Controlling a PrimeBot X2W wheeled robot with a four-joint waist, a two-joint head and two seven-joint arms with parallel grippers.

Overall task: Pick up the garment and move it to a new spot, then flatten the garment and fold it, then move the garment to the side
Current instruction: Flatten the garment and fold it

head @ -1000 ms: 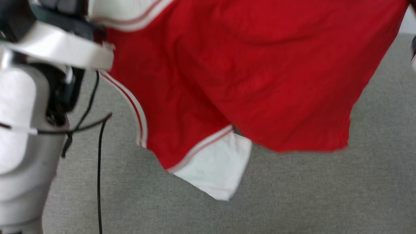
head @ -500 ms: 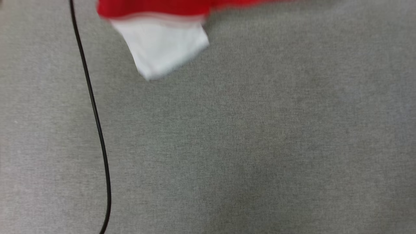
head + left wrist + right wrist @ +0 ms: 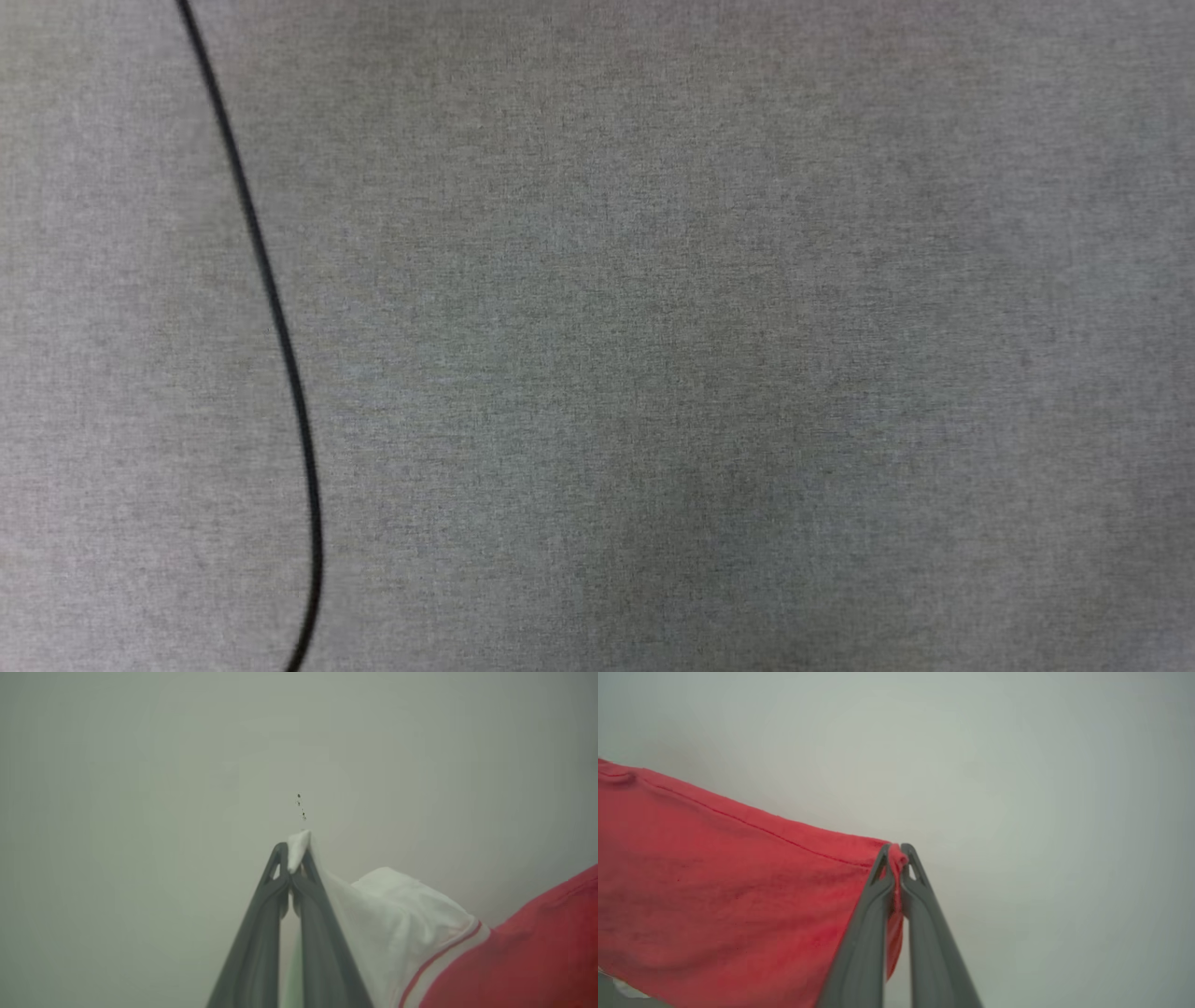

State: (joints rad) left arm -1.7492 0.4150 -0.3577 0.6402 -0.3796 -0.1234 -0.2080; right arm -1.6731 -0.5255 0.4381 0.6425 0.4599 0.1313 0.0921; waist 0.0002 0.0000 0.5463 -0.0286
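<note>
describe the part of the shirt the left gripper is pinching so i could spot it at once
In the left wrist view, against the plain pale background, the dark left gripper rises from the bottom edge. Pinched at its tip is a corner of the shirt's sleeve. That sleeve is plain white, set off from the red body beside it by a striped red-and-white seam.

Right hand (image 3: 896, 856) pinches red garment (image 3: 714, 882) hem at fingertips, cloth hanging left
</note>
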